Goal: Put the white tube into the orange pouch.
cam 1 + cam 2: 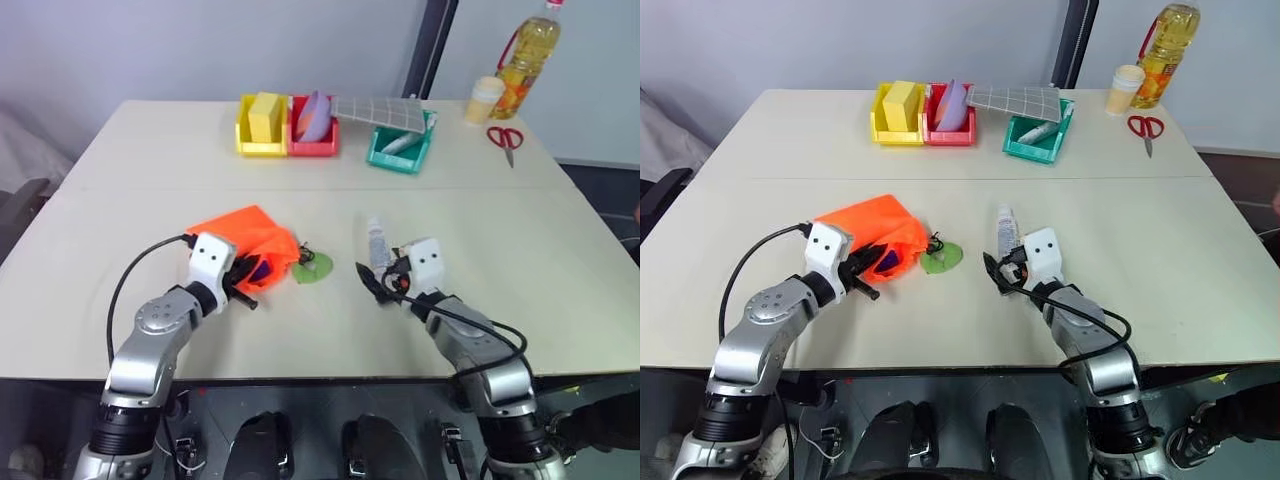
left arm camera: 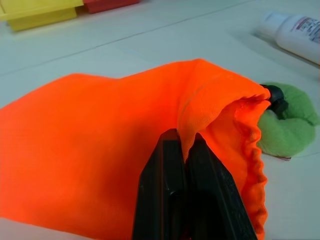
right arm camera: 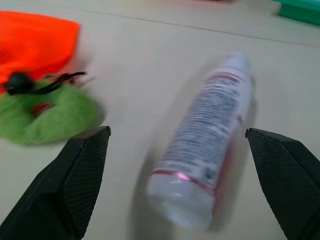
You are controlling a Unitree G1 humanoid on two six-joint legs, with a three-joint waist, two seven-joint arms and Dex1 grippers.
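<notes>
Both forearms reach forward low over the table (image 1: 560,270): the left gripper (image 2: 185,150) is clenched on the rim of the orange pouch (image 1: 250,240), holding its mouth up, while the right gripper (image 3: 182,150) has its fingers spread wide, grasping nothing. The white tube (image 3: 207,135) lies flat on the table between those spread fingers, with the green tag (image 1: 314,267) between it and the pouch. At the far edge stand yellow (image 1: 246,140), red (image 1: 312,148) and green (image 1: 395,160) bins, with scissors (image 1: 506,139), a cream cup (image 1: 483,100) and an oil bottle (image 1: 528,55) at the far right.

The left pincer (image 1: 243,283) pinches the orange pouch (image 1: 250,237); white tube (image 1: 378,243) lies apart.
</notes>
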